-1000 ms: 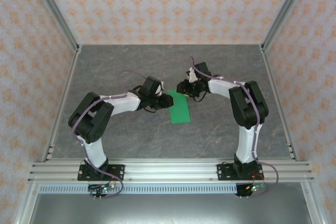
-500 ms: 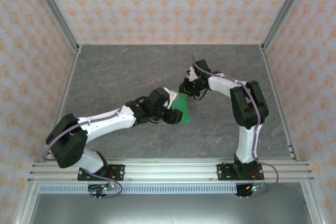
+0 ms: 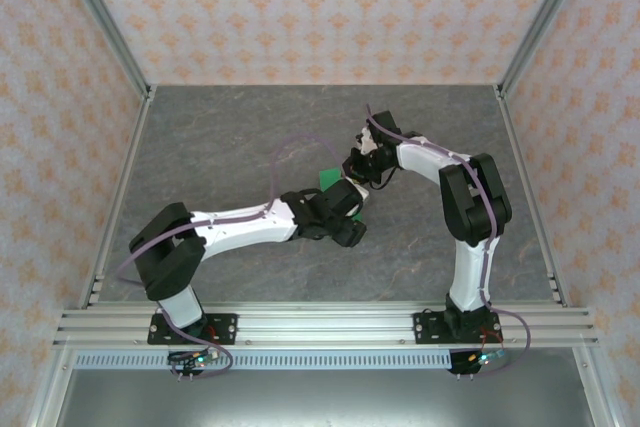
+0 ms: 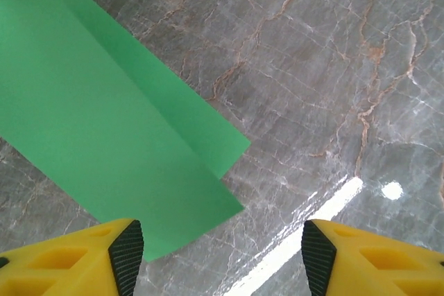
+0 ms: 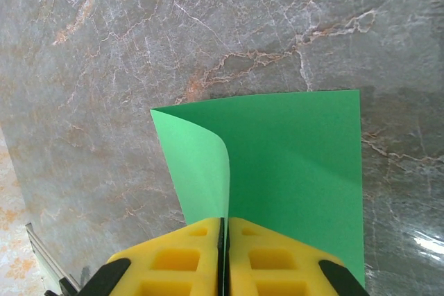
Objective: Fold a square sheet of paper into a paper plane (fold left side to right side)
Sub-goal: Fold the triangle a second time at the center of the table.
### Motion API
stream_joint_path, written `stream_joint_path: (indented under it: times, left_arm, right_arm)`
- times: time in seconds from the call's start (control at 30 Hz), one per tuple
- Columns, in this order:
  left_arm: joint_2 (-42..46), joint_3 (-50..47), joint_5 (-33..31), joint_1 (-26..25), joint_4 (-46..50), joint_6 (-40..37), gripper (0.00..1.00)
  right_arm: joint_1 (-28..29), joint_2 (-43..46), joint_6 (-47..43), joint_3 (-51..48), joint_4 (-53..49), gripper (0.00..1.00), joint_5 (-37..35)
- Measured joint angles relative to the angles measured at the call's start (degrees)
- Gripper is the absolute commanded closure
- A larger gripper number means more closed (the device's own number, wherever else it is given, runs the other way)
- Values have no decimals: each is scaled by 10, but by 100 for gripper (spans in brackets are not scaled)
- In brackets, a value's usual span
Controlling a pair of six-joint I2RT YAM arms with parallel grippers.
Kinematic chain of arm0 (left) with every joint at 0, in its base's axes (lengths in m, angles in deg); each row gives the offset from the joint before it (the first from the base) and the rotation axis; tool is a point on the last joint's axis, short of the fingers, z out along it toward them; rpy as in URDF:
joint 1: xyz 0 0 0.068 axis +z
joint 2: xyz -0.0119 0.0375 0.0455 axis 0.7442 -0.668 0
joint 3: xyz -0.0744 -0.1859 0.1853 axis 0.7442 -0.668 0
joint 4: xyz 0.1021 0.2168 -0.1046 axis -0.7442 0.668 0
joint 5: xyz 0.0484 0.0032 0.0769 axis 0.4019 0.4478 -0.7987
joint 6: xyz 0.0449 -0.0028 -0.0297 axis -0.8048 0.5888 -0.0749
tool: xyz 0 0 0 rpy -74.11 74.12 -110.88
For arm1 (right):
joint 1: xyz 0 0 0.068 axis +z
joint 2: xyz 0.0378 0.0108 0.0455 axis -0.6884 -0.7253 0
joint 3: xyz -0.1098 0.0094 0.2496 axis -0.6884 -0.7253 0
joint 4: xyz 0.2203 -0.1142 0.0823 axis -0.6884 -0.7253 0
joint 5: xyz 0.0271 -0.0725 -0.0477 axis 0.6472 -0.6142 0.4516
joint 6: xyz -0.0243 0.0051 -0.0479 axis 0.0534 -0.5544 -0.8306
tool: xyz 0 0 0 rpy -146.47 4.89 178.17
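Since half a second ago the left arm has swung further across the square sheet of paper [image 3: 327,177], so from above only the sheet's far corner shows green past its wrist. Its elbow is folded back near its base, and the forearm runs out long and low over the sheet.

At the sheet's near end, the left gripper [image 4: 222,254] has its jaws spread wide and holds nothing. One yellow fingertip [image 4: 118,247] overlaps the sheet's near edge, though I cannot tell whether it touches. The other fingertip is over bare stone beside the sheet.

At the sheet's far end, the right gripper [image 5: 223,225] has its jaws pressed tight together, pinching the edge of the sheet [image 5: 298,171]. Beside the pinch one flap curls up off the flat layer. The right arm stands up from its base, bends at the elbow and reaches its forearm over to the sheet's far end.

The sheet [image 4: 104,136] lies flat on the grey marble table [image 3: 220,137], two layers showing, their long edges slightly offset. Open table surrounds the sheet on every side, and the enclosure walls stand well apart from it.
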Motion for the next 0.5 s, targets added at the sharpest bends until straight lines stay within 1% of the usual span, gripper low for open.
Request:
stream_joint_path:
  times: [0.33,0.5]
  left_arm:
    - [-42,40,-54,-16,34,-1,32]
    - [-72,62,-84,-29,43,-7,33]
  right_arm:
    - [0,0,2,0,-2,88,0]
    - [0,0,4,0,-4,88,0]
